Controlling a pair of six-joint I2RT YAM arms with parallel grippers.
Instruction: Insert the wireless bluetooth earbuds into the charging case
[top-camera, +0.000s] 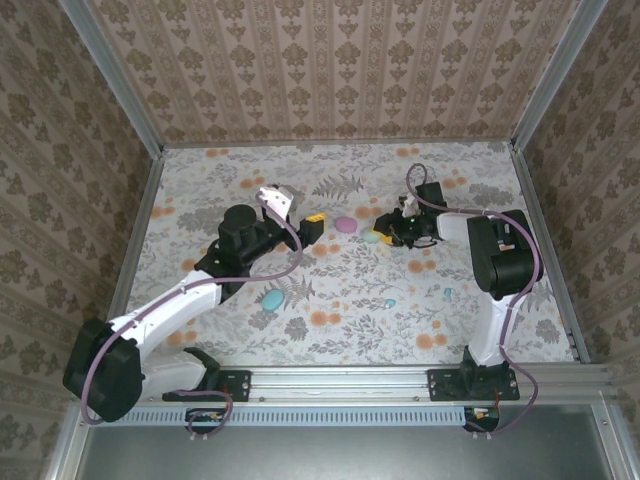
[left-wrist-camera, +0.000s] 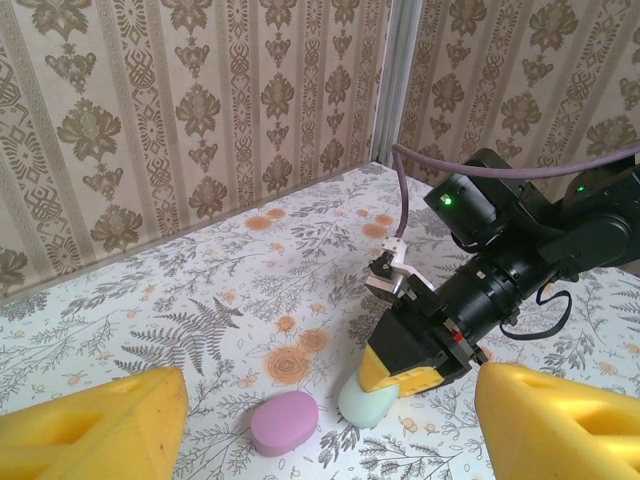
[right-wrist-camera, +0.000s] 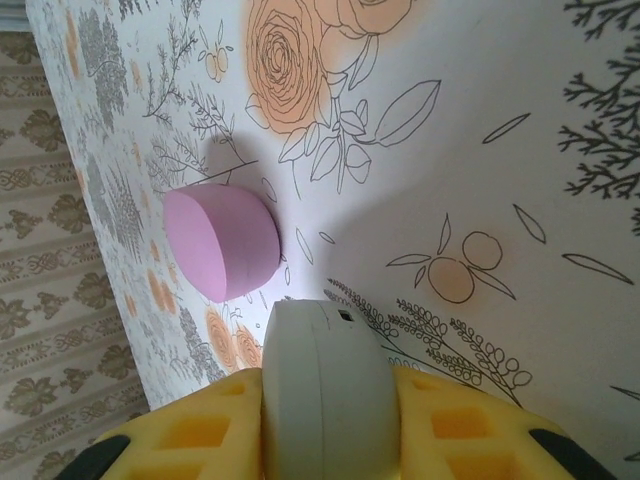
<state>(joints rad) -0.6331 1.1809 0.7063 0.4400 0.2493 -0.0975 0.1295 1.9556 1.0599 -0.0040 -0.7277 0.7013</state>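
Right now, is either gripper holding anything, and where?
Right gripper pinches the mint charging case across its sides. Left gripper open, holding nothing.

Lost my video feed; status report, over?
Left gripper open, empty. Right gripper shut on pale mint egg-shaped plastic case. Two tiny pastel earbuds loose on table, not inserted. Pink oval plastic case close beside mint case.

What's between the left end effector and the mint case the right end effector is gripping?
One pink case, lying on the table close beside the mint case, not touching it. The left wrist view shows it best.
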